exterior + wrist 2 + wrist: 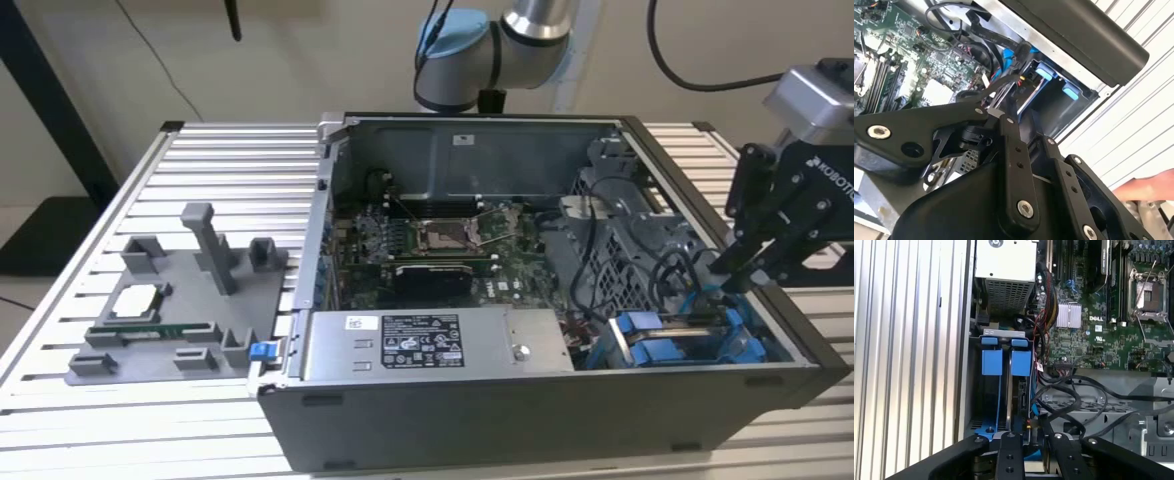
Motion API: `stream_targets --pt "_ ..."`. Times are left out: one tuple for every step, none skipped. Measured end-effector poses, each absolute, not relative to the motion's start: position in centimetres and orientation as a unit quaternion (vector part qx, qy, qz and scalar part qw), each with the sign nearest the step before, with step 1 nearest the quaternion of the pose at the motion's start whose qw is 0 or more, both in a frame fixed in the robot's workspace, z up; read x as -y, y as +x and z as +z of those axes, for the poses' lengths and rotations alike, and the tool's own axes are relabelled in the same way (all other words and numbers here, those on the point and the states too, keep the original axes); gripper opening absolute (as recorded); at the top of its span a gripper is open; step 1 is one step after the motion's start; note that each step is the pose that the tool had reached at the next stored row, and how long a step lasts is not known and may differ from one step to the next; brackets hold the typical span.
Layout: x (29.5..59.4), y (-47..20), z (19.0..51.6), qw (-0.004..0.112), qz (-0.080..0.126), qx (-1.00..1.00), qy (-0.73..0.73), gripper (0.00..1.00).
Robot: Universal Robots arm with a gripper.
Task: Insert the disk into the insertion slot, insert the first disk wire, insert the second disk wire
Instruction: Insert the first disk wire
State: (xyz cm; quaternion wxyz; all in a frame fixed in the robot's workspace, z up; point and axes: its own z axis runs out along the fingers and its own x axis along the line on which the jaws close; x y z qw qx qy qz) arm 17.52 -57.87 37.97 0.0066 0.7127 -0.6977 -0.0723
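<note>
Hovering at the computer case's (pixel 534 425) corner, our gripper (pixel 731 268), spread untellable, faced the disk (pixel 1021 365); we judged it stiff, fragile, graspable by its carrier (pixel 1021 343).

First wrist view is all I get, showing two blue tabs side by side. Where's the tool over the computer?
Observer: In the exterior view the tool hangs above the drive bay, at the corner of the computer case toward the exterior view's right.
Operator: Anything beside the computer?
Observer: A grey fixture tray on the slatted table, toward the exterior view's left, carries a square silver chip.
Operator: Does the power supply have a sticker?
Observer: Yes, a white printed label on its top face, in the exterior view.
</note>
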Motion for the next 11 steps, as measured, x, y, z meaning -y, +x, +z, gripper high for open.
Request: stream_targets --pt "57.87 17.52 38.03 0.007 -0.072 0.698 0.713 1.0" --pt "57.87 17.52 38.04 0.007 -0.073 0.698 0.712 1.0" --pt "57.87 17.52 38.04 0.007 -0.073 0.698 0.712 1.0" --pt "57.87 17.52 38.04 0.007 -0.073 0.698 0.712 1.0" --pt "57.87 17.52 38.05 0.007 -0.073 0.698 0.712 1.0" --pt "57.87 17.52 38.05 0.007 -0.073 0.698 0.712 1.0" --pt "57.87 17.52 38.05 0.007 -0.073 0.698 0.712 1.0" --pt "57.87 17.52 38.05 0.007 -0.073 0.698 0.712 1.0" --pt "57.87 17.52 38.05 0.007 -0.073 0.698 0.712 1.0" --pt "57.87 17.52 38.05 0.007 -0.073 0.698 0.712 1.0" --pt "57.87 17.52 38.05 0.007 -0.073 0.698 0.712 1.0"
